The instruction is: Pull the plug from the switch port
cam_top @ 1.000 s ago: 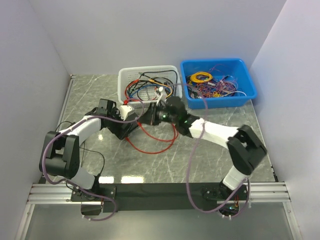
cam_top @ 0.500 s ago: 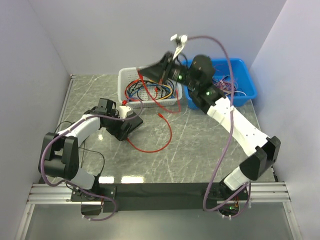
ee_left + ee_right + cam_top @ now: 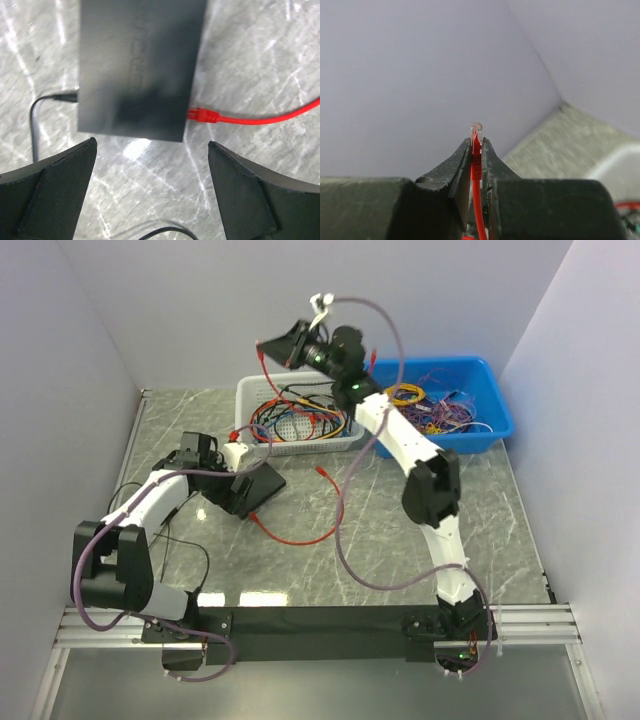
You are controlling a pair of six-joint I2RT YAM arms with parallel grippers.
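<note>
Right gripper [image 3: 476, 145] is raised high over the white mesh basket [image 3: 255, 395], its jaws nearly closed and pinching a thin red cord [image 3: 476, 170] just under its clear plastic tip [image 3: 476, 129]. Left gripper [image 3: 151, 145] is spread wide, hanging over the flat matte-black switch box [image 3: 140, 65] on the grey marbled table [image 3: 250, 50]. A red moulded plug [image 3: 202, 115] looks seated in the switch's edge (a black lead [image 3: 50, 97] enters the opposite side). My read: the switch is light and will skid, the plug is stiff with a brittle latch, and the cord is limp. I'd grip the plug's boot at the port, never the cord.
</note>
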